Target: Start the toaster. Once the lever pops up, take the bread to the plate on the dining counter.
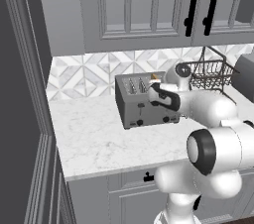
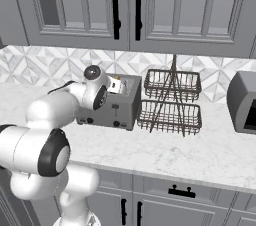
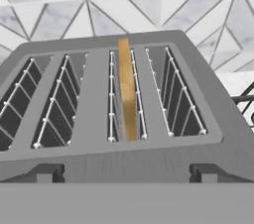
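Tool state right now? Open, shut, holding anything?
Tool: open, holding nothing, above the toaster; bread sits in its slot.

You are looking at a glossy white arm [image 1: 213, 134] built of rounded, swollen segments, each one smooth and mostly free of markings. Dark, near-black rings mark its joints, with the widest ring capping the big elbow segment closest to you. Near the toaster [image 1: 144, 100], the wrist ends in a domed grey cap with a dark rim, and a black collar wraps the hand section just beside it.
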You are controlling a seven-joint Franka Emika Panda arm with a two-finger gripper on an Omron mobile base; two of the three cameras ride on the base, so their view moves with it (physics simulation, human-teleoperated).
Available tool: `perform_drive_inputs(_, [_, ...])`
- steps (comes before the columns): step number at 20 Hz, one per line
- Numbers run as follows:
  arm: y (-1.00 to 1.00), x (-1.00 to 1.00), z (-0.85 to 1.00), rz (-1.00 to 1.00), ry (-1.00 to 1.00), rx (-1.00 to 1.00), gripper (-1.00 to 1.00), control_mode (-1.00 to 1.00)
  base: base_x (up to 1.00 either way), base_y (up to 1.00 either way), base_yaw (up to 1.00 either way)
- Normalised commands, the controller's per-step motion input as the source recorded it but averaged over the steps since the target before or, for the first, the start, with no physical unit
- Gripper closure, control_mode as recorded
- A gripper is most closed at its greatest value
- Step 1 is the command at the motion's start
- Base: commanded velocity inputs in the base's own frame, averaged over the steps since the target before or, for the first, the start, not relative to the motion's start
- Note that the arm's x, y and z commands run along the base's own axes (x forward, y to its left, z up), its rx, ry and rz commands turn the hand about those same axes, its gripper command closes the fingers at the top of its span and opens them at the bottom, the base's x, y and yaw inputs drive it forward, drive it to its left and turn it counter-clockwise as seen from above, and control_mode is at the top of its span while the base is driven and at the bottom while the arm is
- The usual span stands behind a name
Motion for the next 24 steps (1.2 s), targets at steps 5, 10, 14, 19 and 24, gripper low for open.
perform_drive_inputs(5, [0.00,0.28,-0.17,-0.02,0.00,0.00,-1.00,-1.00,0.00,0.00,0.00])
perform_drive_inputs(10, [0.00,0.34,-0.07,-0.02,0.00,0.01,-1.00,-1.00,0.00,0.00,0.00])
perform_drive_inputs(14, [0.00,0.29,-0.04,-0.02,0.00,0.00,-1.00,-1.00,0.00,0.00,0.00])
perform_drive_inputs(19, [0.00,0.24,-0.05,-0.01,0.00,0.01,-1.00,-1.00,0.00,0.00,0.00])
perform_drive_inputs(24, [0.00,0.21,-0.06,-0.01,-0.01,0.01,-1.00,-1.00,0.00,0.00,0.00])
